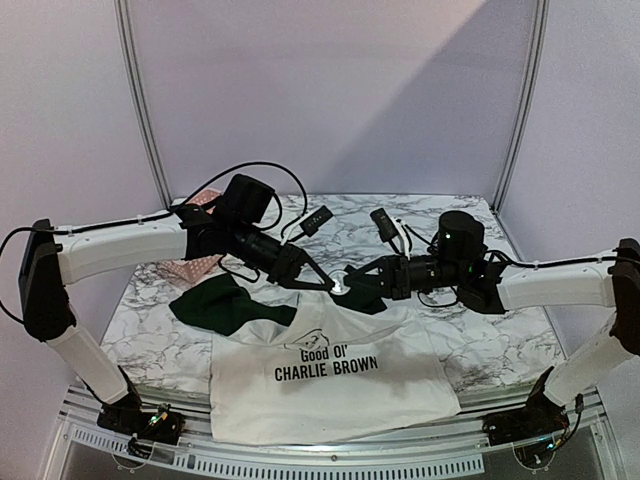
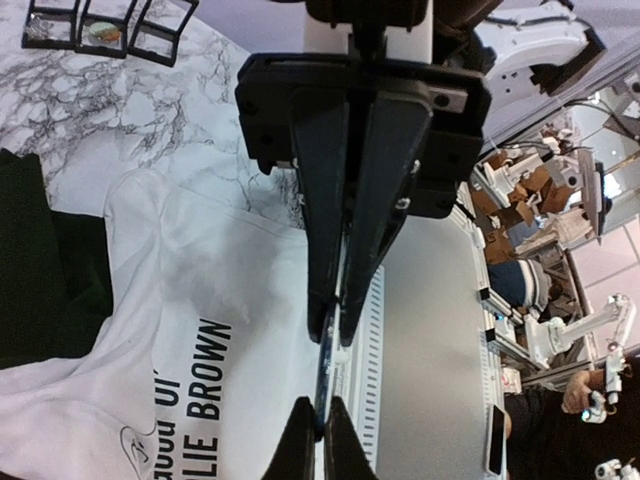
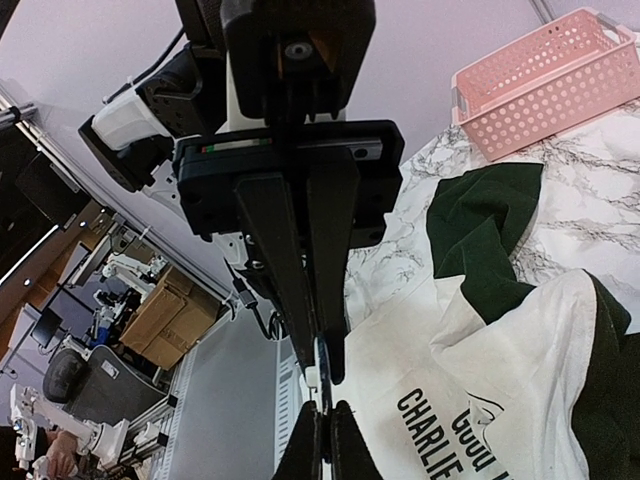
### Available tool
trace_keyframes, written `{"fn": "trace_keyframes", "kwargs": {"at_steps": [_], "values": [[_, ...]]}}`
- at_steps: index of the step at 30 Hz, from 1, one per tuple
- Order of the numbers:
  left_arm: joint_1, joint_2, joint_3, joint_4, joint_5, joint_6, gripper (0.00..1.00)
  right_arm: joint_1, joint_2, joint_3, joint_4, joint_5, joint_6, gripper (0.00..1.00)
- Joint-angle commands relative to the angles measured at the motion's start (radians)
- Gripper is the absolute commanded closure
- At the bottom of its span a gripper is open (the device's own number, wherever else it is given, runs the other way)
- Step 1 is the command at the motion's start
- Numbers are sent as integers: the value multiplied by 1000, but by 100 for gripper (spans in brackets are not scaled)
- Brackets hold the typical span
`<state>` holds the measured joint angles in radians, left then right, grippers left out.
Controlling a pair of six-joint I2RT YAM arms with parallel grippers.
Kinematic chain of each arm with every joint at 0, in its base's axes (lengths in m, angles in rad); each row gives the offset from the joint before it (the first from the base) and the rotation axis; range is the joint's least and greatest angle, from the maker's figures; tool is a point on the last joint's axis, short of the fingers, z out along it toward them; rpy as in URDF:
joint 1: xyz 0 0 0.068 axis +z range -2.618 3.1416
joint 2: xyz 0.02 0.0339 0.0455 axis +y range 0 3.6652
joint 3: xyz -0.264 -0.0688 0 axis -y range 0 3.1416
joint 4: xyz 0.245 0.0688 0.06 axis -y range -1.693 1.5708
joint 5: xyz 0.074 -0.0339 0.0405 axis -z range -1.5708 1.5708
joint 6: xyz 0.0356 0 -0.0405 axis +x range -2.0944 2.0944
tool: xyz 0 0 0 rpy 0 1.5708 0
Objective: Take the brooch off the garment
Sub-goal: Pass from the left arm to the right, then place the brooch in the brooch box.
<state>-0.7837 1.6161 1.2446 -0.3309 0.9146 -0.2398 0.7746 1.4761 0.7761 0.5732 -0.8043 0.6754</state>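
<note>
The garment point(image 1: 330, 390), a white T-shirt with dark green sleeves and black "CHARLIE BROWN" print, lies on the marble table point(image 1: 470, 340). Above its collar both grippers meet tip to tip. The brooch point(image 1: 340, 285) is a small thin disc, seen edge-on between them point(image 2: 329, 385) point(image 3: 322, 392). My left gripper point(image 1: 326, 284) point(image 2: 338, 335) is shut on one rim of the brooch. My right gripper point(image 1: 353, 285) point(image 3: 322, 372) is shut on the opposite rim. The shirt point(image 2: 200, 300) point(image 3: 480, 380) lies below the jaws, and I see no cloth caught between them.
A pink perforated basket point(image 3: 540, 80) stands at the back left of the table, behind my left arm point(image 1: 120, 245). Small black open boxes point(image 2: 100, 30) sit on the marble beyond the shirt. A slotted metal rail point(image 1: 330, 455) runs along the table's near edge.
</note>
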Motion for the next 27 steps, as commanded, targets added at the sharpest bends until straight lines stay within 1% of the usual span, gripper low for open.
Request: {"fn": "trace_keyframes", "kwargs": {"at_steps": [1,2,3,4,5,6,8,9,13,18,20,21,23,25,27], "values": [[-11,-10,21,-10,-62,15,89,12,-38,13,-47,71,-25,100],[-8,-12,21,-13,-89,13,76,12,-44,11,-57,87,-31,100],[-6,-17,20,-14,-115,10,59,11,-59,8,-68,103,-36,100],[0,-28,16,-13,-148,7,47,12,-72,7,-85,118,-43,100],[8,-40,12,-13,-184,5,29,11,-83,6,-104,139,-50,100],[18,-54,6,-7,-221,-1,14,11,-103,5,-128,164,-65,100],[51,-92,-12,21,-275,-21,4,11,-134,14,-209,241,-85,100],[73,-120,-26,45,-303,-39,1,8,-147,28,-273,295,-106,100],[190,-251,-113,169,-430,-113,0,-24,-190,86,-522,486,-166,100],[303,-397,-167,192,-654,-147,0,-99,-205,145,-819,720,-230,100],[325,-445,-171,154,-793,-165,0,-143,-203,161,-904,814,-252,100],[332,-462,-173,141,-885,-165,1,-169,-202,165,-935,859,-258,100],[344,-494,-178,125,-1000,-148,0,-217,-196,172,-993,922,-275,100],[352,-520,-170,105,-1079,-126,0,-267,-187,173,-1026,967,-286,100],[365,-541,-156,72,-1094,-111,0,-329,-175,176,-1051,981,-292,100]]}}
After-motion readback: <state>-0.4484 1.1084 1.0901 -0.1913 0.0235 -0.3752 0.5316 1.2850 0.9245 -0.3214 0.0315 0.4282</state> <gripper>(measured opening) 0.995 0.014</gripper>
